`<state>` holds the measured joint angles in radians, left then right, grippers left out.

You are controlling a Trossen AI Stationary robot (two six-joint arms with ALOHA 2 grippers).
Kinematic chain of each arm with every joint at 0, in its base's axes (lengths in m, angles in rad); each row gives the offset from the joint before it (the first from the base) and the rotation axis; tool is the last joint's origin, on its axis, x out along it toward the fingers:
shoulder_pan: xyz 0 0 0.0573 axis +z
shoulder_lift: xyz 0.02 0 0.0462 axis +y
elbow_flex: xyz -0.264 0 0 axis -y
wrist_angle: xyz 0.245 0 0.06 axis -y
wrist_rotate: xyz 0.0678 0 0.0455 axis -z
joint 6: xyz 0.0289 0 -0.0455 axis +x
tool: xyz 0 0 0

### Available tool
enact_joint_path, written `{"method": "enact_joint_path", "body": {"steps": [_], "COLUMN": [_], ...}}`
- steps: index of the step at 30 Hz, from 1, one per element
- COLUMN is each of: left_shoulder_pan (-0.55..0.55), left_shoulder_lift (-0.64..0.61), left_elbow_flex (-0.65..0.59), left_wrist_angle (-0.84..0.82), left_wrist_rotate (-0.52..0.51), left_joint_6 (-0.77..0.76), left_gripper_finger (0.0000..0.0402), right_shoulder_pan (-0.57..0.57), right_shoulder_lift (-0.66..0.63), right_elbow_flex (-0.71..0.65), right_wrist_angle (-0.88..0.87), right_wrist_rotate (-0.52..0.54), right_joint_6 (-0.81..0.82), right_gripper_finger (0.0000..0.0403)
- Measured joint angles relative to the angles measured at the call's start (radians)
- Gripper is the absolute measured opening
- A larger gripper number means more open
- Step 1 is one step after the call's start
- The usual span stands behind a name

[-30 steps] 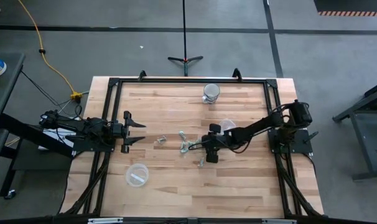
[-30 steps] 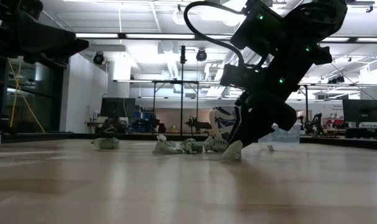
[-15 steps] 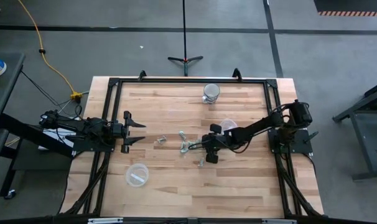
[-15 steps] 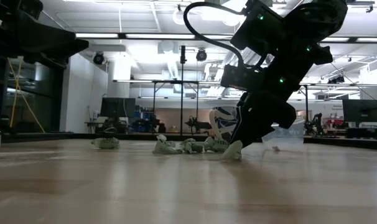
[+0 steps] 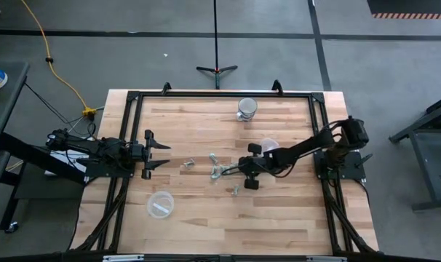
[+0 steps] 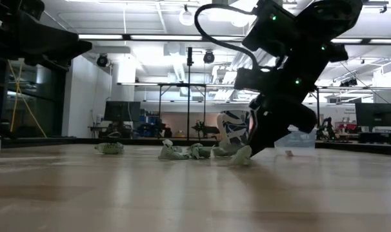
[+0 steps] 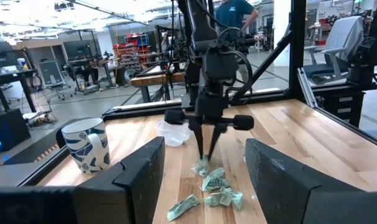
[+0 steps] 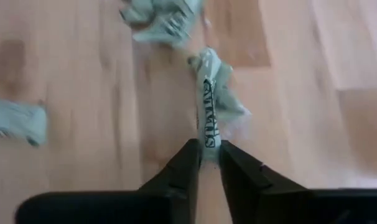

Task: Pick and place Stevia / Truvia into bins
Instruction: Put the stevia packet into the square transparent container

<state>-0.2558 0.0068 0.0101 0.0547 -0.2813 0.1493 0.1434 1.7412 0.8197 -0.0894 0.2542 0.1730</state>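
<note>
Several crumpled pale green and white Stevia packets (image 5: 217,172) lie loose on the wooden table near its middle; another (image 5: 236,191) lies a little nearer. My right gripper (image 8: 206,149) points down at this cluster, shut on one packet (image 8: 211,99). One clear bin (image 5: 268,145) stands just beyond the right arm. The other bin (image 5: 161,204), at the near left, has a packet in it. My left gripper (image 5: 162,154) waits open at the table's left side, nothing between its fingers. My right gripper pinches one crumpled packet by its near end (image 8: 208,138) between its two fingertips. The fingers slant down from the table's right side (image 6: 250,151) and lie along the packet. The rest of the packet stretches away from the tips, low over the wood beside the other packets.
A white mug with a blue pattern (image 5: 247,108) stands near the table's far edge. A black frame (image 5: 206,95) runs round the table. Bare wood lies between the cluster and the near-left bin. A person (image 7: 235,12) shows in the room beyond.
My right gripper has drawn back a little toward the table's right edge, staying low at the packet cluster.
</note>
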Motion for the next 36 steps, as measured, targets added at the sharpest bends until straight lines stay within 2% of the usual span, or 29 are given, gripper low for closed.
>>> {"method": "enact_joint_path", "body": {"steps": [4, 9, 17, 23, 31, 36], "left_shoulder_pan": [0.0, 0.0, 0.0, 0.0, 0.0, 0.0], "left_shoulder_lift": [0.0, 0.0, 0.0, 0.0, 0.0, 0.0], "left_elbow_flex": [0.0, 0.0, 0.0, 0.0, 0.0, 0.0], "left_wrist_angle": [0.0, 0.0, 0.0, 0.0, 0.0, 0.0], "left_wrist_rotate": [0.0, 0.0, 0.0, 0.0, 0.0, 0.0], "left_joint_6": [0.0, 0.0, 0.0, 0.0, 0.0, 0.0], "left_gripper_finger": [0.0257, 0.0257, 0.0258, 0.0258, 0.0257, 0.0257], "right_shoulder_pan": [0.0, 0.0, -0.028, -0.075, -0.127, -0.128], "right_shoulder_lift": [-0.07, -0.173, -0.373, -0.428, -0.426, -0.426], "right_elbow_flex": [0.001, 0.002, 0.003, 0.003, -0.023, -0.024], "right_wrist_angle": [-0.022, -0.103, -0.466, -0.661, -0.656, -0.655], "right_wrist_rotate": [0.034, 0.088, 0.213, 0.274, 0.163, 0.167], "right_joint_6": [-0.03, -0.069, 0.041, 0.156, 0.128, 0.117], "right_gripper_finger": [0.0011, 0.002, 0.0006, 0.0022, 0.0019, 0.0053]}}
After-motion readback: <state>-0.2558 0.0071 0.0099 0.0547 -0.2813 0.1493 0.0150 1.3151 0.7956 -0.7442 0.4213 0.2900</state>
